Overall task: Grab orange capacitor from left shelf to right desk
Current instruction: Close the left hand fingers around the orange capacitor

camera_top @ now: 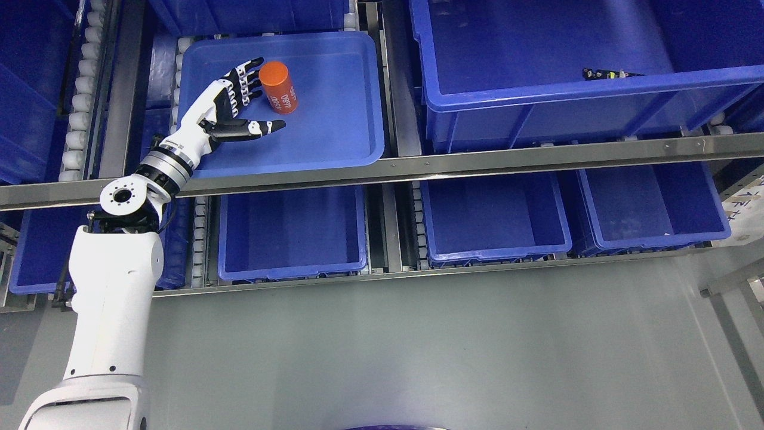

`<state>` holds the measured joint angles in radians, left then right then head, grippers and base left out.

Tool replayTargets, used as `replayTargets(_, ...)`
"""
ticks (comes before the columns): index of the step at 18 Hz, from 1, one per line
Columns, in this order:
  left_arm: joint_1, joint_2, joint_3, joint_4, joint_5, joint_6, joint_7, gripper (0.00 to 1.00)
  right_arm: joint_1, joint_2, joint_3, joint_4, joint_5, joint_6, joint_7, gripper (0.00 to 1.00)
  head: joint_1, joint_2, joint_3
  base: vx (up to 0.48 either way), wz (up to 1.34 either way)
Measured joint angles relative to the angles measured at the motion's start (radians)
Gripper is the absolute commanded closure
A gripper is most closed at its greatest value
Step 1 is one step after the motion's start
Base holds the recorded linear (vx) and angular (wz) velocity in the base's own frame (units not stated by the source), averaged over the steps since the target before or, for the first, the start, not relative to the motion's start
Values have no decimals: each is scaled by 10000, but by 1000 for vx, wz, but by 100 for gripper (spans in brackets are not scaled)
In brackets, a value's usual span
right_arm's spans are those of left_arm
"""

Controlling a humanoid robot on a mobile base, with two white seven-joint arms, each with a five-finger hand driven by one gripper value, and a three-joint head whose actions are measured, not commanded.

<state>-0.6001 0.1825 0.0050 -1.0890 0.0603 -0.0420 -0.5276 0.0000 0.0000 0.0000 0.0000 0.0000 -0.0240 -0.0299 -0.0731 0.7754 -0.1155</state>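
Here, the left hand [230, 110] spreads its jointed fingers [248, 77], empty, beside the smooth cylindrical orange capacitor [279, 88] in a blue plastic tray [334, 137].

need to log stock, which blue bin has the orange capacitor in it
The shallow upper-left blue tray, where the open left hand reaches beside the orange capacitor; the lower bins look empty.

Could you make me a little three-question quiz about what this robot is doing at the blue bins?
1. True or false: the left hand already grips the orange capacitor.
2. Where does the capacitor lie? A) in the shallow blue tray on the upper shelf B) in a lower bin C) on the floor
3. Fill in: the hand's fingers are ____, beside the capacitor.

Key
1. False; it holds nothing yet.
2. A
3. open
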Motion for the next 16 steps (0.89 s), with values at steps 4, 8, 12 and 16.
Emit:
replayTargets(4,-117,-107,-17,157,-324,-136,37,23,0,0,0,0,0,0,0,0,0,0,0,0,0)
replayTargets(8,-234,-220,-28,276,-489,-239,-3,66,0,0,0,0,0,0,0,0,0,0,0,0,0)
replayTargets(12,-268,-418,232,373,-552,-1175,-70,97,0,0,0,0,0,1,0,0,0,0,0,0,0)
replayTargets(16,-232,-591,562,497,-580,-1933,-105,92,0,0,0,0,0,1,0,0,0,0,0,0,0)
